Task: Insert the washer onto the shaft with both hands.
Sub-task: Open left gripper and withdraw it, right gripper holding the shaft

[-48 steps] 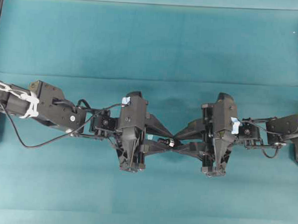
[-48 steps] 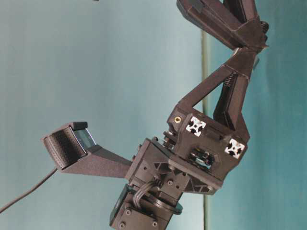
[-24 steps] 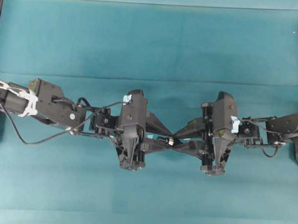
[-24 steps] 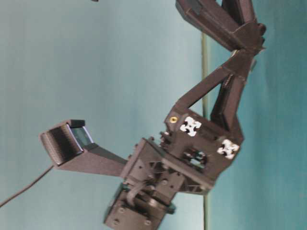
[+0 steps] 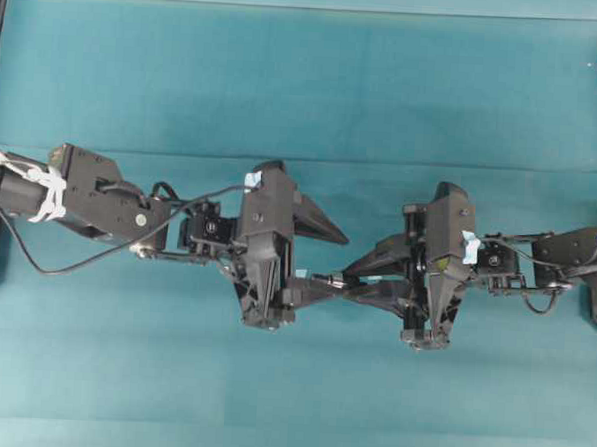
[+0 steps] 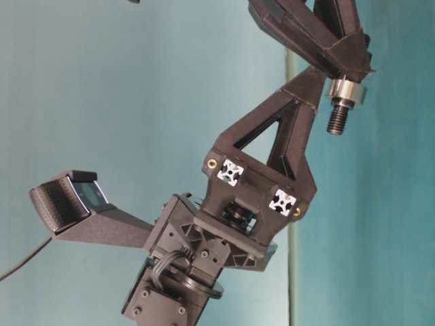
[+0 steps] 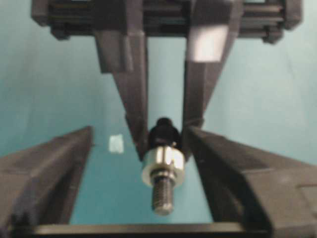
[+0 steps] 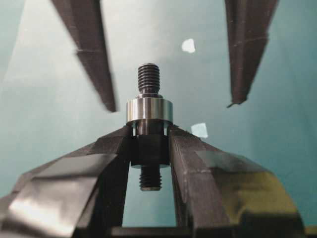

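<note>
**Operator:** Washer [image 8: 149, 110] sits on the shaft [image 8: 149, 148], I see from the right wrist camera. My right gripper [image 8: 150, 148] clamps the shaft's thick middle, and the left fingers [image 8: 94, 54] stand spread to either side.

**Observer:** And overhead?

**Operator:** Both arms meet over the teal desk [image 5: 306, 84]; the left gripper [image 5: 322, 260] is splayed wide, the right gripper [image 5: 348, 278] pinched.

**Observer:** Table level?

**Operator:** The washer [image 6: 344, 90] rings the shaft [image 6: 338, 117], whose threaded end points down in this view.

**Observer:** Left wrist?

**Operator:** My left fingers [image 7: 54, 173] flank the washer [image 7: 163, 163] without touching it.
</note>
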`<state>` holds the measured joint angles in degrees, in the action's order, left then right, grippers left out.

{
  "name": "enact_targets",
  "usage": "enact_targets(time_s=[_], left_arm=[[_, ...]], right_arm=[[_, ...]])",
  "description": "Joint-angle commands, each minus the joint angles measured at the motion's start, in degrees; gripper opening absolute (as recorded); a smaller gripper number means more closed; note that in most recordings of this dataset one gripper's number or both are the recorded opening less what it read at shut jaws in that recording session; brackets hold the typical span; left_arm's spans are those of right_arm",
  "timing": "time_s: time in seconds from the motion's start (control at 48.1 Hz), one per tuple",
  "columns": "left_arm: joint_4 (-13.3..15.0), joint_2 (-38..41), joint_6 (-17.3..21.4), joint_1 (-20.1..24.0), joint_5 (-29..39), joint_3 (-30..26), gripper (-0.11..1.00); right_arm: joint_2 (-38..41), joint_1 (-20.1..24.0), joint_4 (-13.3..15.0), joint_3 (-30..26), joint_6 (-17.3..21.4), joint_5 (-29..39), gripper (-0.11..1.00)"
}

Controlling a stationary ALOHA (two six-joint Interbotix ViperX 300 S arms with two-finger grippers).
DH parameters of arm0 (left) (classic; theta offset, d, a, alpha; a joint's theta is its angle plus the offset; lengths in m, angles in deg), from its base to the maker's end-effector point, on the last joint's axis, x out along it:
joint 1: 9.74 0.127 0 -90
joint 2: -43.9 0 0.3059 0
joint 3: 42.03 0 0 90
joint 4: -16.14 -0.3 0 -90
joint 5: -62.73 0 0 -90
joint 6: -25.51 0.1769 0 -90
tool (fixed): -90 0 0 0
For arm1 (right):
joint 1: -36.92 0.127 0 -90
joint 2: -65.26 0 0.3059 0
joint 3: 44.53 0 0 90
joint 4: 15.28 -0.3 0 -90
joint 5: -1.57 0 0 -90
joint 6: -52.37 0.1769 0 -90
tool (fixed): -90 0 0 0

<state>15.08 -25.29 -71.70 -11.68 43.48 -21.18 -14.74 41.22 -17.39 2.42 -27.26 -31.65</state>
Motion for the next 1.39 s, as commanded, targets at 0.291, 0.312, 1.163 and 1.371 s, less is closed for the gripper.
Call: enact_targets(time_s=[0.291,0.312,1.163,1.371], left_arm=[[-0.09,-3.78,-0.09,0.0,-0.09,-0.53,0.85],[-0.09,-4.39,0.0,0.0,-0.09,-0.44,0.85],[-0.09,-19.25,0.18,0.18,10.81,11.87,0.85],[-0.09,-19.25,0.26,-0.35,13.8,11.87,0.85]], right_arm=[[-0.53,0.0,-0.79,0.35,0.44,-3.96,0.0],[-0.62,-0.09,-0.88,0.44,0.44,-4.13,0.0],[-1.93,0.18,-1.93,3.87,2.99,-15.64,0.0],[-1.85,0.09,-1.93,3.87,2.99,-14.59,0.0]])
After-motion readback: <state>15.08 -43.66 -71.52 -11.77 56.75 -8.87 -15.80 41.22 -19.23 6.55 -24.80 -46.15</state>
